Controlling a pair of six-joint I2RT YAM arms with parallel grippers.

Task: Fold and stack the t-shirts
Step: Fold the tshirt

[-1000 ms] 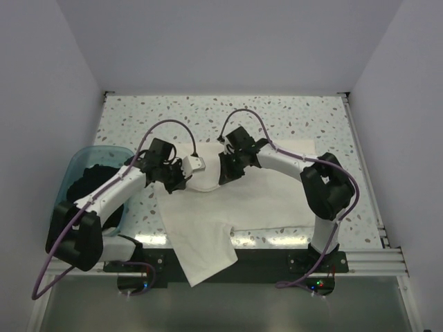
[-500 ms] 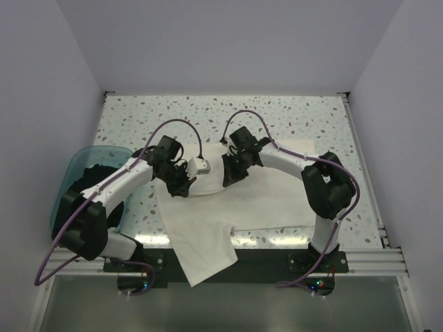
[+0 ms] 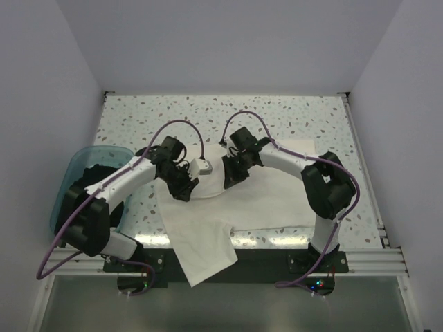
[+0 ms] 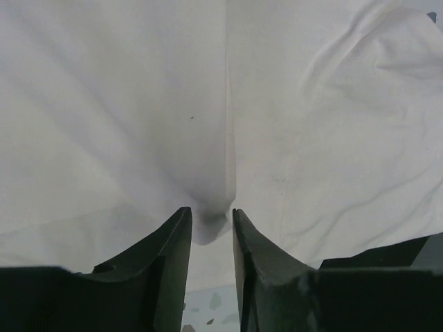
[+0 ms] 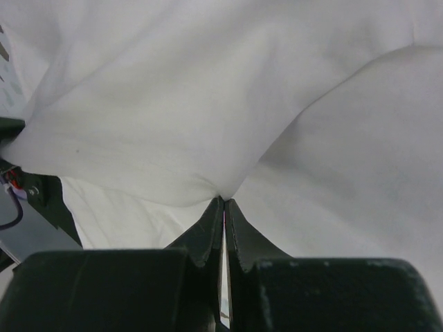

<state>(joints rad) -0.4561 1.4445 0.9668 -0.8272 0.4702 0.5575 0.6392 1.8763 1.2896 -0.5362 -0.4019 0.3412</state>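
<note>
A white t-shirt [image 3: 266, 200] lies spread over the speckled table, one part hanging over the near edge; no print shows. My left gripper [image 3: 185, 189] is low over its left part. In the left wrist view the white t-shirt [image 4: 311, 124] fills the frame and the left gripper [image 4: 212, 216] is open a little, a peaked fold of cloth loose at its tips. My right gripper [image 3: 228, 178] is shut on a pinch of the white t-shirt [image 5: 173, 104], seen at the right gripper [image 5: 223, 200] in its wrist view. A black t-shirt [image 3: 88, 181] lies in the tub.
A translucent teal tub [image 3: 71, 164] stands at the table's left edge beside the left arm. The speckled table [image 3: 291, 117] ends at walls behind and at both sides. A metal rail [image 3: 367, 259] runs along the near edge.
My left gripper has moved a little nearer across the white shirt, and its jaws have parted from shut. The right gripper has barely moved and stays shut on the cloth.
</note>
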